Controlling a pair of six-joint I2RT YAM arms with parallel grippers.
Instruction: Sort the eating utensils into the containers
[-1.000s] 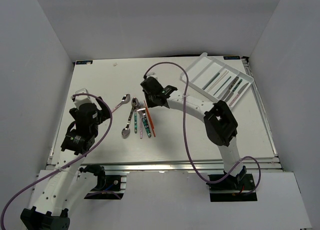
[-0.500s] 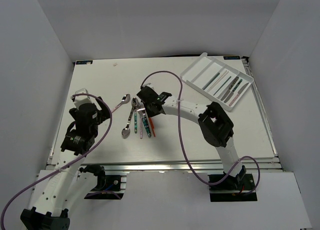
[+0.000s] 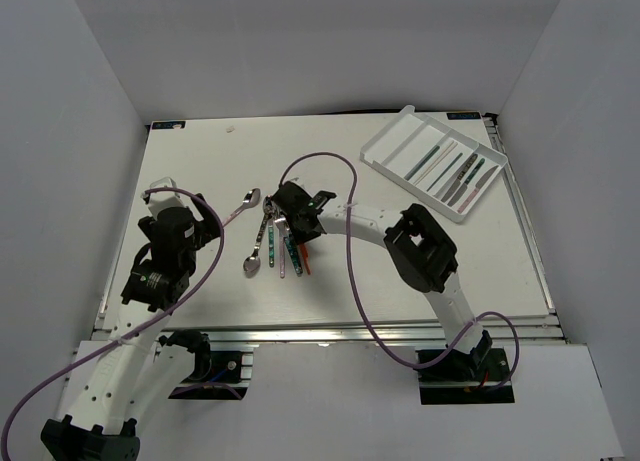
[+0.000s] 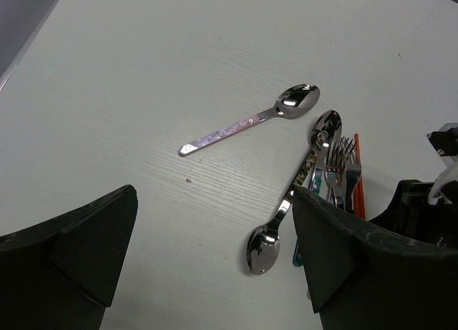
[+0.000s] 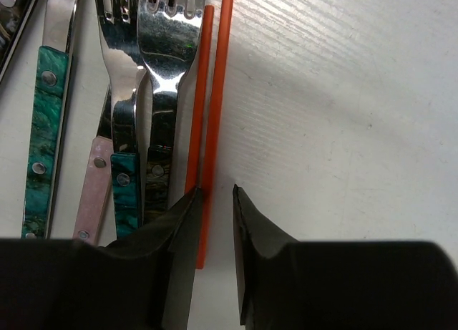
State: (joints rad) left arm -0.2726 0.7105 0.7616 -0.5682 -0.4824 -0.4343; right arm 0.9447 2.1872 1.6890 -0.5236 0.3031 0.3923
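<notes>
Several utensils lie in a pile mid-table: two orange chopsticks, forks, a teal-handled piece and a pink handle. My right gripper is low over the pile with its jaws narrowly parted. The right-hand orange chopstick lies between them, and the left finger covers the other chopstick. A pink-handled spoon lies apart to the left, and another spoon lies beside the pile. My left gripper is wide open and empty, left of the pile.
The white tray stands at the far right corner, set at an angle, with several utensils in its long compartments. The right arm's purple cable loops above the pile. White walls enclose the table.
My right gripper has moved toward the near side and come down onto the utensil pile at the orange chopsticks. The left arm has not moved.
</notes>
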